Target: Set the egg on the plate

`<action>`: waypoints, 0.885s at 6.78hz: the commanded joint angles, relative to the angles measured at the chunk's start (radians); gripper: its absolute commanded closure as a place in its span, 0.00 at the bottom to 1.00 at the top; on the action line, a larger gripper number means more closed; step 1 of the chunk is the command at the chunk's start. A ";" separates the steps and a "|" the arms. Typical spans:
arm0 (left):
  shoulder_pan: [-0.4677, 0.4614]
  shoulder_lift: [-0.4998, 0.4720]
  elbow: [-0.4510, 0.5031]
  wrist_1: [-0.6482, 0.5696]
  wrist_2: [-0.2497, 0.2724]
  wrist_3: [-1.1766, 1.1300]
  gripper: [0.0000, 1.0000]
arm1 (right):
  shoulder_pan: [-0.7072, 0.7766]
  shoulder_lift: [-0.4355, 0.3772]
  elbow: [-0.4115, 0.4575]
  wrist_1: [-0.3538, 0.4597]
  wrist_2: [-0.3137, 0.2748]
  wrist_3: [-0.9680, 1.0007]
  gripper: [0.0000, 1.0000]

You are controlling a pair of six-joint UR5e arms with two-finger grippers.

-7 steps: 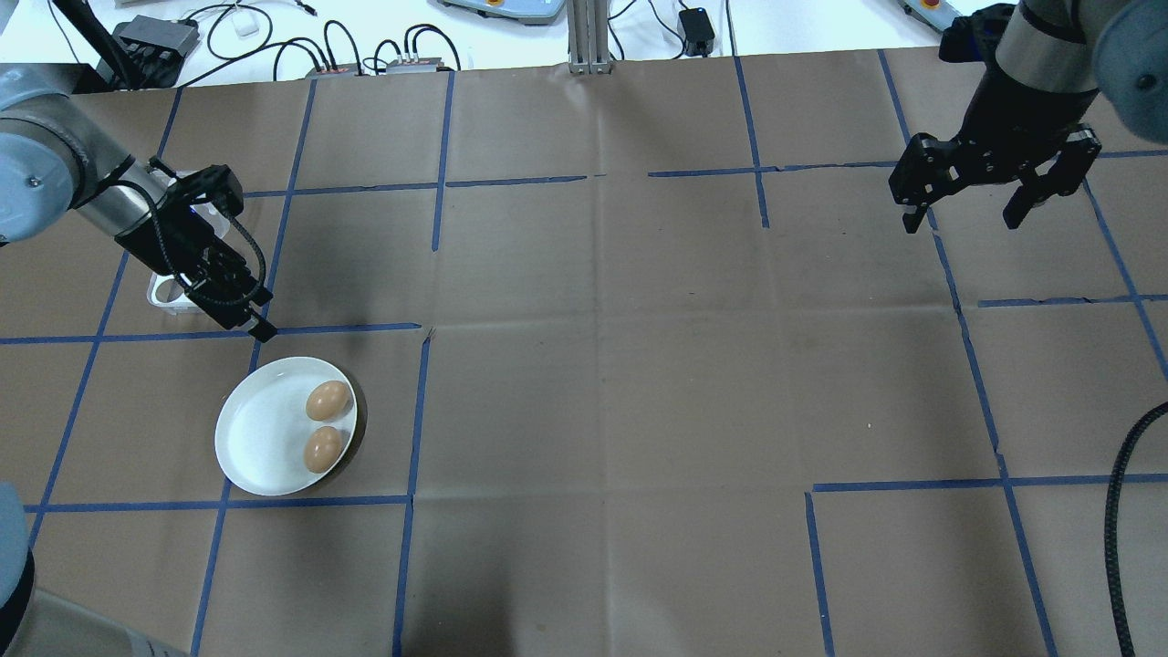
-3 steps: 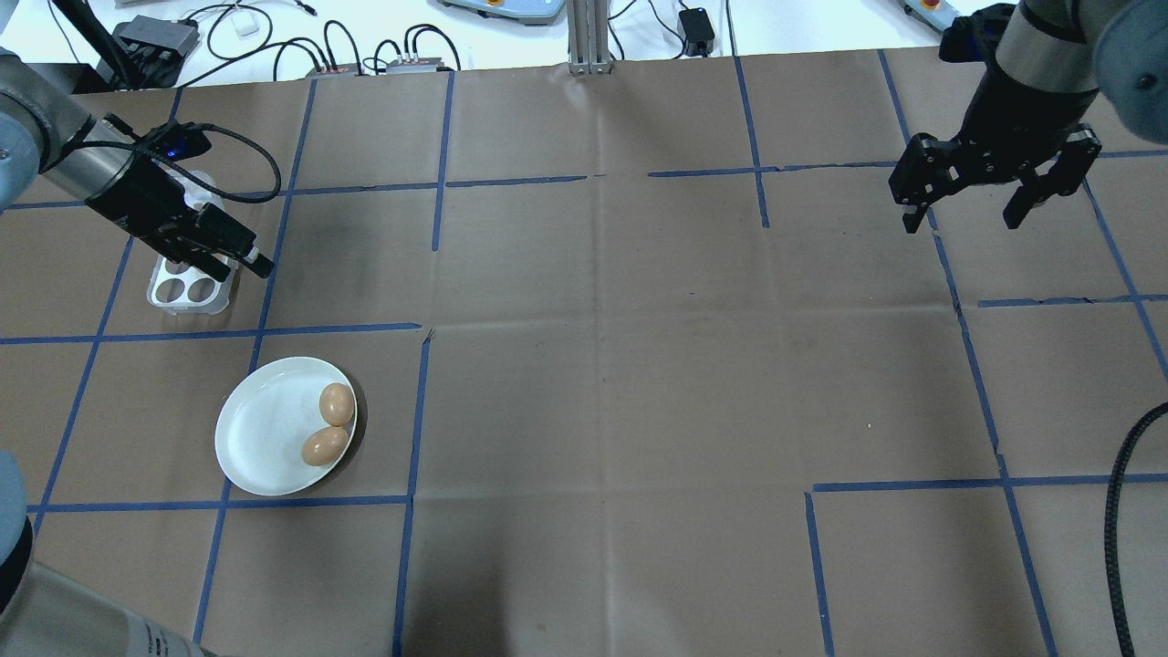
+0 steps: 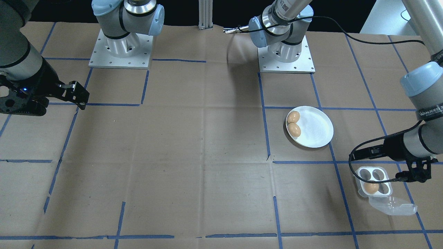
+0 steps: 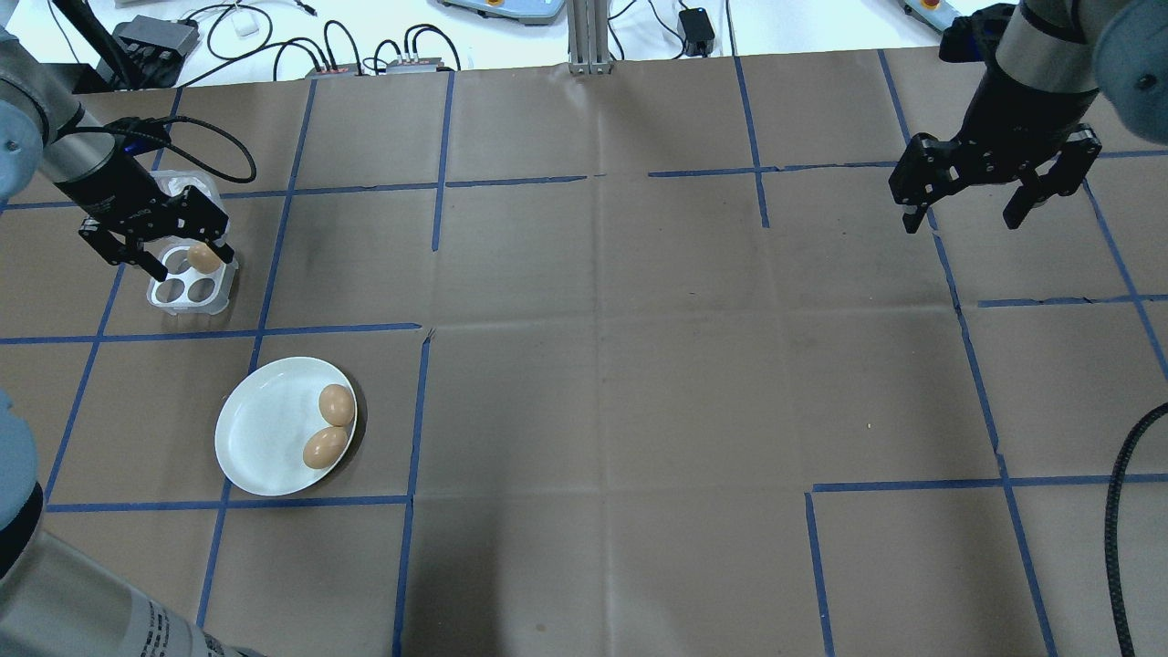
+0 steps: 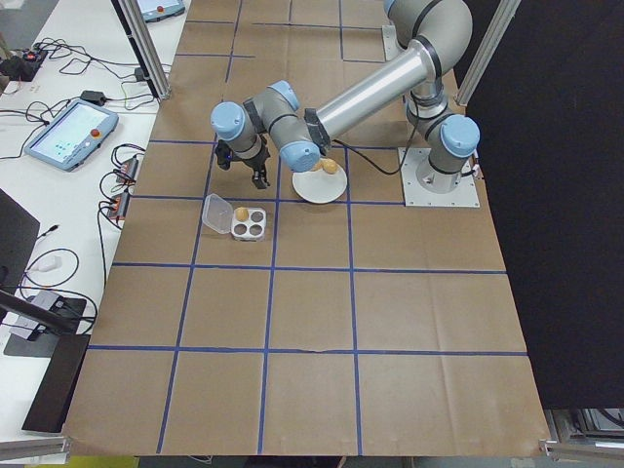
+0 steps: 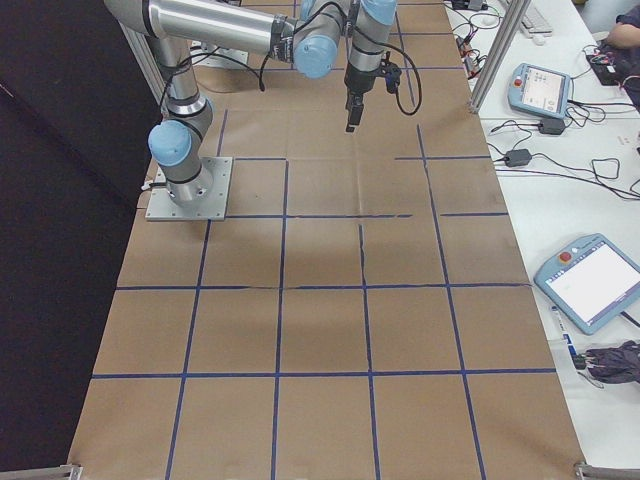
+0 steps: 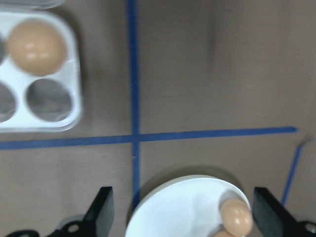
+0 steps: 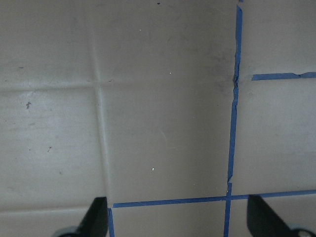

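Note:
The white plate (image 4: 258, 440) lies at the left front of the table with two brown eggs (image 4: 337, 404) touching each other by its right rim. A third egg (image 4: 203, 258) sits in one cup of the clear egg tray (image 4: 182, 294) beyond the plate. My left gripper (image 4: 186, 257) hangs open over that tray, fingers off to one side of the egg, nothing held. In the left wrist view the tray egg (image 7: 37, 47) is at top left and the plate (image 7: 177, 212) at the bottom. My right gripper (image 4: 964, 217) stands open over bare paper at the far right.
The tray's clear lid (image 3: 392, 206) lies folded open behind it. Brown paper with blue tape lines (image 4: 415, 411) covers the table. Cables and boxes (image 4: 155, 36) lie past the far edge. A black cable (image 4: 1118, 520) hangs at the right front.
My left gripper swung away from the plate's edge and back over the egg tray, turning as it went. The two eggs on the plate rolled together. The right arm stayed still.

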 commanded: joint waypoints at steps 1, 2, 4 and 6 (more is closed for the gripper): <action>0.000 -0.082 0.064 0.117 0.035 -0.045 0.03 | 0.000 0.000 0.000 0.000 0.000 0.000 0.00; 0.000 -0.115 0.084 0.184 0.037 -0.014 0.03 | 0.000 0.000 0.000 0.000 0.000 0.000 0.00; 0.000 -0.142 0.083 0.202 0.034 0.088 0.09 | 0.000 0.000 0.000 0.000 0.000 0.000 0.00; 0.000 -0.147 0.069 0.193 0.038 0.093 0.12 | 0.000 0.000 0.000 0.000 0.000 0.000 0.00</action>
